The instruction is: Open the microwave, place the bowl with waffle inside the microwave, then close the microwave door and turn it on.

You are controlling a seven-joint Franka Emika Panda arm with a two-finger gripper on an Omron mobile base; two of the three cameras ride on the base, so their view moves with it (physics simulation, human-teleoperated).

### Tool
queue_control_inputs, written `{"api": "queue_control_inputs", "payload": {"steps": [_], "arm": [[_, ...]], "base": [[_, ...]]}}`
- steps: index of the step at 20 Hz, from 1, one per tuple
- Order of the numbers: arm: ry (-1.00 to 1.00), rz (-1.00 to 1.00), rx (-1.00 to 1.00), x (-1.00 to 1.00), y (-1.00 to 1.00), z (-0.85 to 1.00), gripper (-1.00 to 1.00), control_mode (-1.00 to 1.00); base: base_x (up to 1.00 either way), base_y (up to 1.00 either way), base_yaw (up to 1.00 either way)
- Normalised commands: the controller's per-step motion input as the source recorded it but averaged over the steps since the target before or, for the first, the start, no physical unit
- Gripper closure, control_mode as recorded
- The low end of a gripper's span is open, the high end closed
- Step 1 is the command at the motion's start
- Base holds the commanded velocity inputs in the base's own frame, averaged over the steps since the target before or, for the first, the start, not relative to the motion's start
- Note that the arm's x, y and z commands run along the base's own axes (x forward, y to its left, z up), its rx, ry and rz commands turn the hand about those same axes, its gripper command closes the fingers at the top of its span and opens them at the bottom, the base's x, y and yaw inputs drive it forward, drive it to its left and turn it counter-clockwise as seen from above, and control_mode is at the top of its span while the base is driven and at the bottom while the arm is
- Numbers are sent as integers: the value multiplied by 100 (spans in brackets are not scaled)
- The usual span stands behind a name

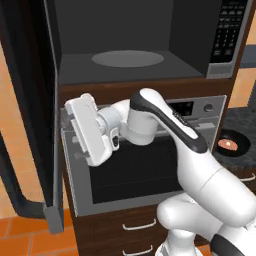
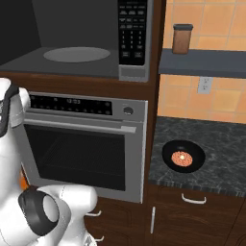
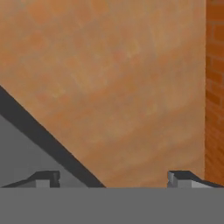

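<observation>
The microwave (image 1: 227,30) (image 2: 132,31) stands open, its grey interior and round turntable (image 1: 127,58) (image 2: 77,54) bare. Its door (image 1: 30,100) is swung wide out to the left, edge-on and dark. My gripper (image 1: 75,131) (image 3: 114,178) hangs in front of the oven's left edge, just right of the door, and points left. It is open with nothing between its fingertips (image 3: 46,177). In the hand view a dark door edge crosses the lower left. The black bowl (image 1: 240,137) (image 2: 197,153) sits on the counter far to the right, holding the waffle (image 1: 226,145) (image 2: 182,158).
A silver oven (image 1: 150,170) (image 2: 81,144) with a bar handle sits under the microwave, with wooden drawers (image 1: 135,227) below. The dark stone counter (image 2: 216,134) lies to the right. Above it a shelf (image 2: 206,62) carries a brown jar (image 2: 182,38). Orange tiled wall lies behind.
</observation>
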Motion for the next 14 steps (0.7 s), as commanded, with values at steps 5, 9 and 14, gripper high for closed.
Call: {"api": "queue_control_inputs", "payload": {"steps": [5, 9, 14], "arm": [[-10, -3, 0, -1, 62, -7, -100, -100], [-11, -6, 0, -1, -7, 0, -100, -100], [-12, -5, 4, 0, -96, 0, -100, -100]], "base": [[0, 0, 0], [0, 0, 0], [0, 0, 0]]}}
